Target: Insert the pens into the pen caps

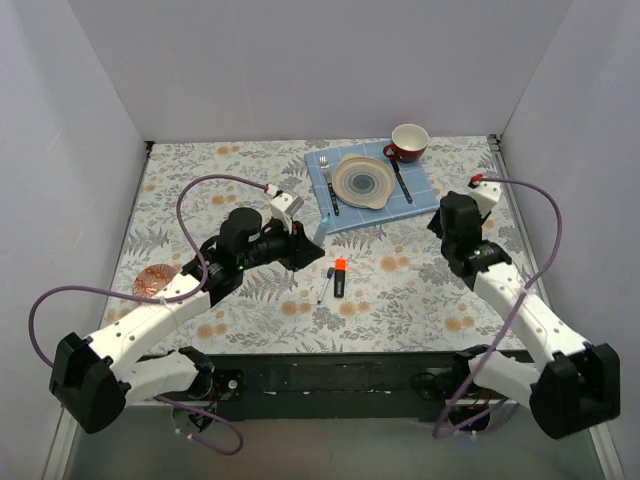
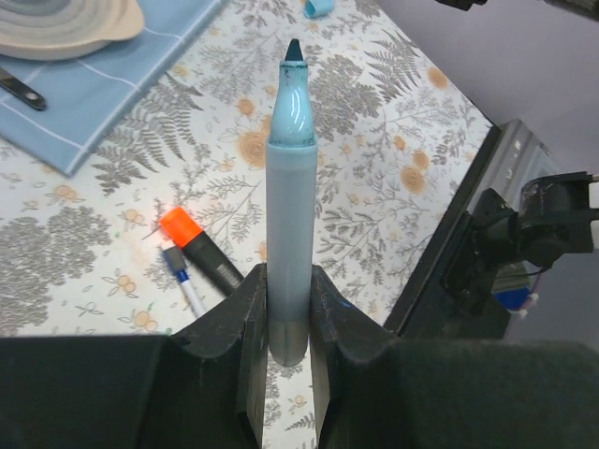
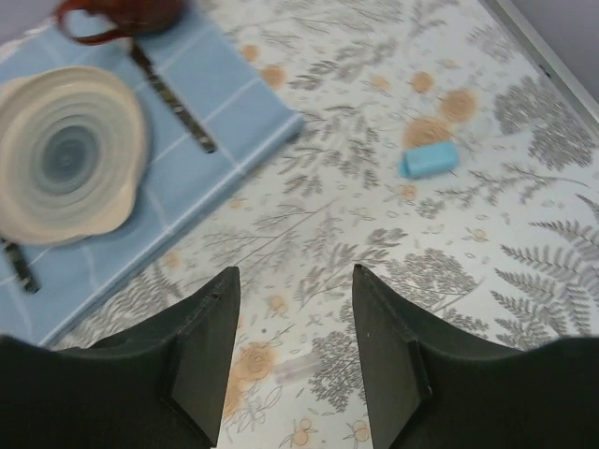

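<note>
Light-blue marker [image 2: 290, 187], uncapped, clamped between jaws of left gripper [image 2: 287, 285], tip pointing outward. Half open, holding nothing: right gripper [image 3: 295, 276]; light-blue cap [image 3: 430, 159] on floral table [image 3: 524, 281] ahead.

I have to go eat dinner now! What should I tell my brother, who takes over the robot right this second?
Left gripper: shut on the light-blue marker, whose tip is bare.
Right gripper: open and empty, over the table.
Light-blue cap: loose on the table, ahead of the right gripper.
Black marker with orange end and thin white pen: side by side mid-table.
Done: light-blue marker picked up.
Left: push it into the light-blue cap, then see to the other pens. No red pen is in view.
</note>
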Controlling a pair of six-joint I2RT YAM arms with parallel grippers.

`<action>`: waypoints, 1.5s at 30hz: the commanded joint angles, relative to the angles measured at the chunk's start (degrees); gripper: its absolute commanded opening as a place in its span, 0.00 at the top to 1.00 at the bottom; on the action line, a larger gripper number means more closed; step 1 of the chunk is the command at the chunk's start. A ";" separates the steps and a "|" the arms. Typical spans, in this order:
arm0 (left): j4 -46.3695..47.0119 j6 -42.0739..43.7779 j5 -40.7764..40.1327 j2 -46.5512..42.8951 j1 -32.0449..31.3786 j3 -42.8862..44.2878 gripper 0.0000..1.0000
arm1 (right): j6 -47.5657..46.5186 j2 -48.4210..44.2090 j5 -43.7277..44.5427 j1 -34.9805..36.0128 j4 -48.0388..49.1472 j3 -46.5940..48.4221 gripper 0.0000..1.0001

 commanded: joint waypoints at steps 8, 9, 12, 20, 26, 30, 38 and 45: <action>-2.27 5.72 -11.60 -10.81 -0.35 -2.35 1.00 | 26.98 29.49 -1.33 -19.09 -25.44 23.43 0.33; -2.36 5.54 -11.43 -10.73 -0.26 -2.35 1.00 | 26.82 31.27 -1.07 -20.23 -25.80 24.57 0.29; -2.71 5.45 -10.03 -10.46 -0.35 -2.09 1.00 | 27.42 36.81 -0.37 -21.90 -27.99 27.92 0.25; -3.15 5.80 -10.55 -10.90 -0.35 -1.83 1.00 | 35.16 44.98 -2.03 -25.77 -29.23 31.79 0.26; -3.42 6.07 -11.34 -10.55 -0.26 -1.83 1.00 | 36.57 50.78 -4.05 -27.62 -30.64 37.33 0.26; -3.42 6.24 -11.52 -9.85 -0.35 -1.91 1.00 | 36.57 53.43 -6.51 -28.76 -30.73 39.44 0.26; -3.68 6.51 -11.96 -9.06 -0.26 -1.74 1.00 | 37.98 56.59 -7.22 -29.29 -33.89 41.81 0.29; -3.77 6.68 -13.01 -9.14 -0.26 -1.74 1.00 | 35.70 56.95 -7.83 -29.20 -35.39 40.86 0.42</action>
